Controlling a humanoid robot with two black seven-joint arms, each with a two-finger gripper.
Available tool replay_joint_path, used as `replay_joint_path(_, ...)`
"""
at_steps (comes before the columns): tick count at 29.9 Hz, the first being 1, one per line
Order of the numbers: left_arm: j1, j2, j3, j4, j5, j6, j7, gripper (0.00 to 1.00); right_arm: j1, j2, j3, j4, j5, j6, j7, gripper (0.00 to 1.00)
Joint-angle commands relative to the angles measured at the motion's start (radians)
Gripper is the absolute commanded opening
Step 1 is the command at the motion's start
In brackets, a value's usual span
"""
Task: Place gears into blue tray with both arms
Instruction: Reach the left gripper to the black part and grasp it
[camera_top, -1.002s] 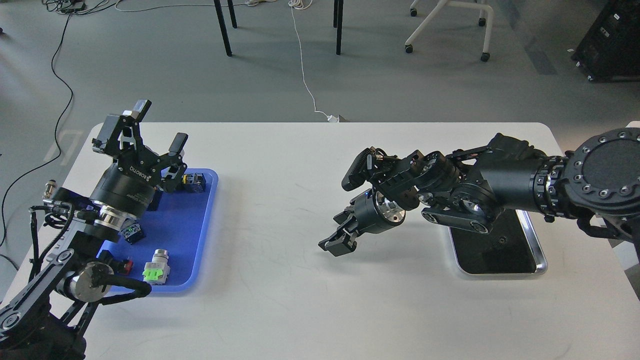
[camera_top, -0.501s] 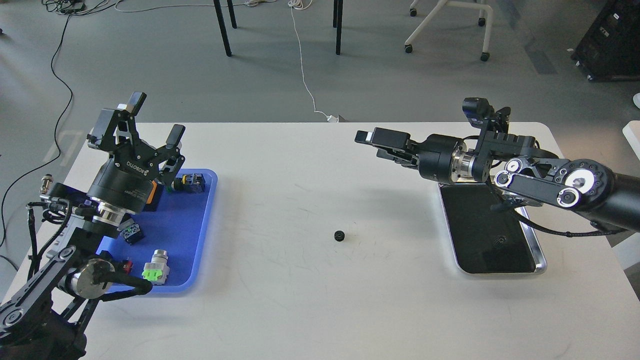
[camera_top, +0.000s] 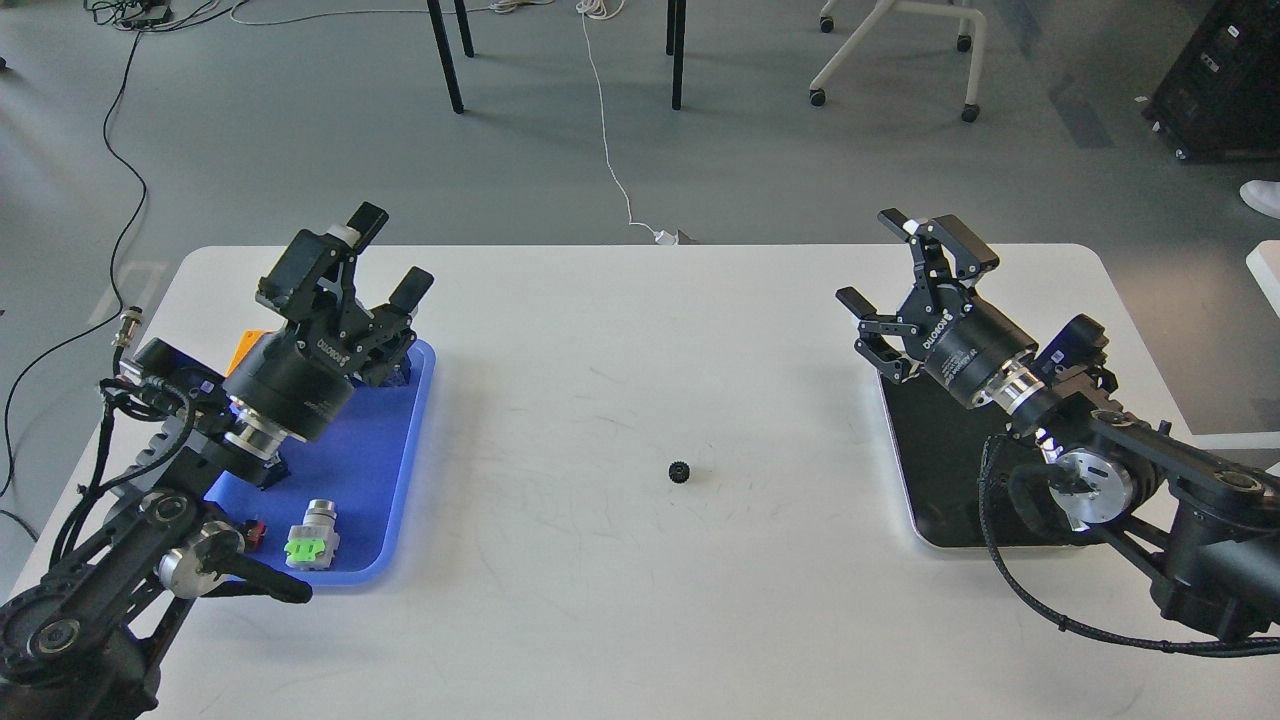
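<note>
One tiny black gear (camera_top: 680, 471) lies alone on the white table, midway between the two trays. The blue tray (camera_top: 385, 470) sits at the left, partly covered by my left arm. My left gripper (camera_top: 385, 255) hangs open above the tray's far end, fingers pointing up and away, with nothing between them. My right gripper (camera_top: 905, 268) is open too, raised over the far end of the black tray, well right of the gear. Neither gripper touches the gear.
In the blue tray lie a green-capped button (camera_top: 312, 536), a black-and-red push-button (camera_top: 254, 531) and other parts under my left arm. A steel-rimmed black tray (camera_top: 930, 500) sits at the right under my right arm. Chair legs and cables are on the floor beyond the table.
My right arm has let go of the gear at the table's middle, pulled back to the right and turned its gripper upward. My left gripper has shifted right, toward the tray's far right corner.
</note>
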Motion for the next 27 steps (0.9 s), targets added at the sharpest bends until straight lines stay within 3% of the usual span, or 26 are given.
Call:
replay_joint_path(1,-0.076,0.02,0.092,-0.006,0.183,-0.003,0.0,0.99,-0.036,-0.063,0.013,-0.005,0.074,0.089,0.0,0.96)
replay_joint_path(11,-0.463,0.04,0.494,0.014,0.781,-0.04,0.0,0.99,-0.083,-0.133,0.015,-0.013,0.183,0.089,0.0,0.96)
replay_joint_path(17,-0.679,-0.049,0.716,0.092,1.042,-0.032,0.0,0.99,-0.084,-0.147,0.021,-0.034,0.2,0.089,0.0,0.96)
replay_joint_path(27,-0.827,-0.265,0.919,0.334,1.089,0.014,0.0,0.96,-0.093,-0.147,0.022,-0.042,0.2,0.089,0.0,0.96)
